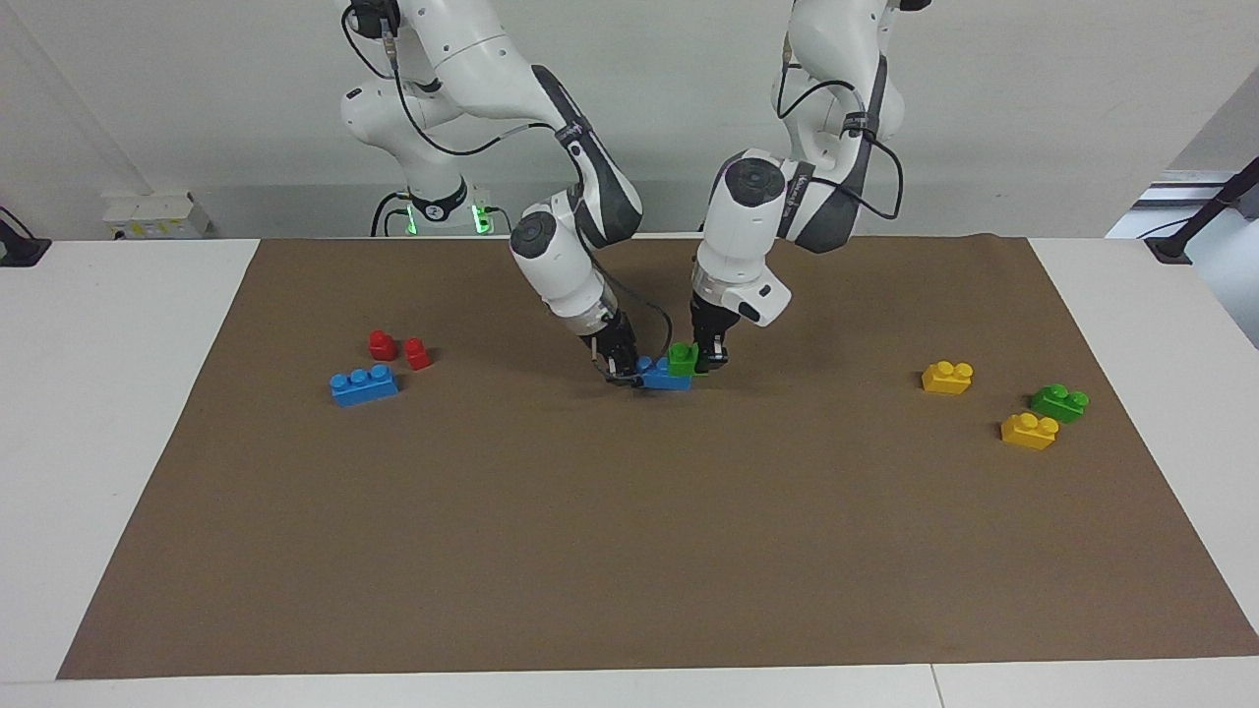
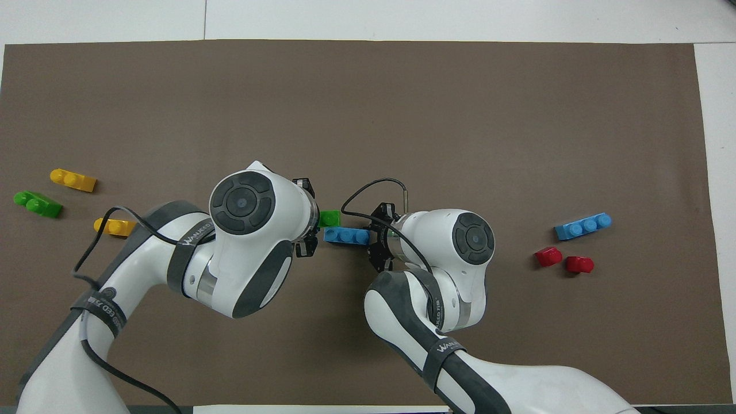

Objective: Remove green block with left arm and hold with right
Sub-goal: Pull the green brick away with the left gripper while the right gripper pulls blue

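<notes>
My two arms (image 1: pixel 472 59) are glossy white with dark grey joints. Black cables loop outside. Grippers are black.

One camera sits high across the white tabletop (image 1: pixel 98 393), facing the two arms and taking in the whole brown paper mat (image 1: pixel 629 551) from a moderate distance. The other hangs above the robots' end, looking steeply down and forward. Both share the mat (image 2: pixel 402 115), seen half a turn apart.

White tabletop (image 1: pixel 118 413) wears a brown mat (image 1: pixel 629 551); on it sit blue bricks (image 1: pixel 364 384), red pieces (image 1: pixel 398 349), yellow bricks (image 1: pixel 947 377), green bricks (image 1: pixel 1059 402).
</notes>
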### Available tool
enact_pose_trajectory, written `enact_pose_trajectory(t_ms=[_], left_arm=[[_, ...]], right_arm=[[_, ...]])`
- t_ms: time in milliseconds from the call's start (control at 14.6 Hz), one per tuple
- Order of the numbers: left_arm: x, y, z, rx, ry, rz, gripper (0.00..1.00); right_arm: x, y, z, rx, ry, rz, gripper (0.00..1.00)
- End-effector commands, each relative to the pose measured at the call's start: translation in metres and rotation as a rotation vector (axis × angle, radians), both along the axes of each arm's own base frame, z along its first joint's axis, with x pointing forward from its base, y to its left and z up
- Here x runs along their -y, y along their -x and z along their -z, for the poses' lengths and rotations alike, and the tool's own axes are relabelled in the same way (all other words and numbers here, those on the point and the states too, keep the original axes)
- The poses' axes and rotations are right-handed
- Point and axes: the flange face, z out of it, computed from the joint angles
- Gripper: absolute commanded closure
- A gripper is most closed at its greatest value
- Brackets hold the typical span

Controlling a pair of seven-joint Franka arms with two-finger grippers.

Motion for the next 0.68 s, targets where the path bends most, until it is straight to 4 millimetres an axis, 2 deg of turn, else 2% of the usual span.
enact_pose_trajectory(t_ms=[0,137,273,478,615], left_arm=[[-0.032,-0.007,-0.029,-0.005,-0.006,0.007,1.00],[-0.053,-0.017,-0.032,-0.012,-0.013,0.011,1.00],[-0.080,-0.028,-0.031,-0.021,-0.022,0.048,1.00],[-0.147,-0.053,-0.029,-0.014,-0.028,0.082,1.00],[-0.192,-0.065,-0.028,-0.003,-0.032,0.145,1.00]], right_arm=[[0.003,0.007,0.007,-0.015,-0.011,-0.022,1.00],[0.013,-0.003,0.000,-0.019,-0.019,-0.026,1.00],[0.030,-0.018,-0.021,-0.027,-0.043,-0.049,1.00],[0.083,-0.048,-0.055,-0.028,-0.074,-0.088,1.00],[0.123,-0.069,-0.068,-0.039,-0.087,-0.120,1.00]])
